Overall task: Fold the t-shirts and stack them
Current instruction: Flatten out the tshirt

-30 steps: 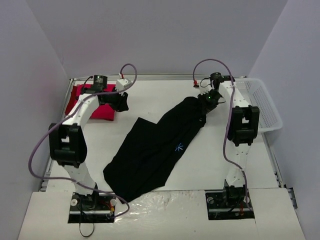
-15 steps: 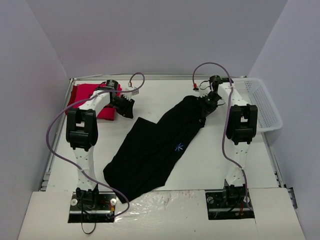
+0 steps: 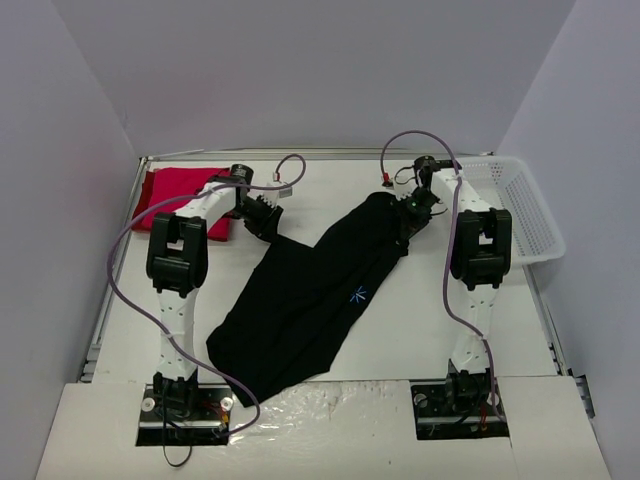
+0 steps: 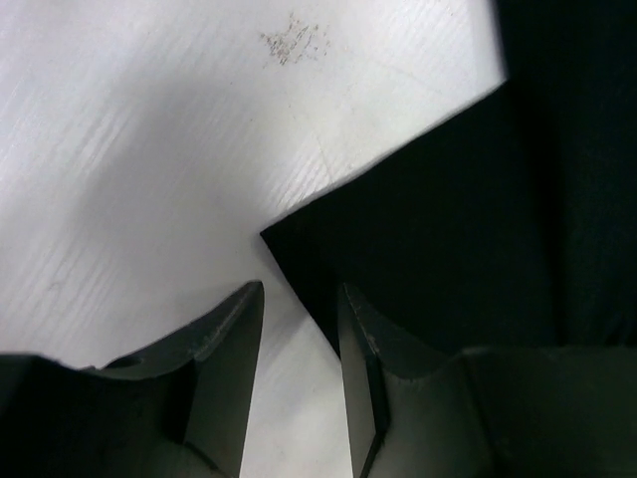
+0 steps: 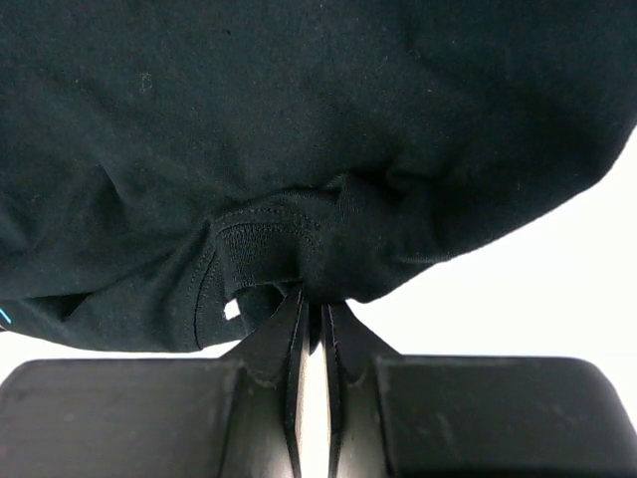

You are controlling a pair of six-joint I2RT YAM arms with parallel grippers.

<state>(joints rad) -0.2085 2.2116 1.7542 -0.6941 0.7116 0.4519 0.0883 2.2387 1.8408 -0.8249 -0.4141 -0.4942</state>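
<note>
The black t-shirt (image 3: 310, 300) lies spread diagonally across the table, its blue starburst mark (image 3: 357, 295) facing up. The folded red t-shirt (image 3: 185, 195) lies at the far left. My left gripper (image 3: 268, 227) is open and empty just above the shirt's far left corner (image 4: 289, 234); in the left wrist view (image 4: 301, 299) bare table shows between its fingers. My right gripper (image 3: 405, 215) is shut on the black shirt's collar edge (image 5: 279, 254) at the far right end; in the right wrist view (image 5: 316, 314) cloth is pinched between its fingers.
A white mesh basket (image 3: 520, 205) stands at the far right edge of the table. Grey walls close in the table on three sides. Cables loop over both arms.
My left arm has swung right, from over the red shirt to the black shirt's far left corner. My right gripper has stayed on the collar end.
</note>
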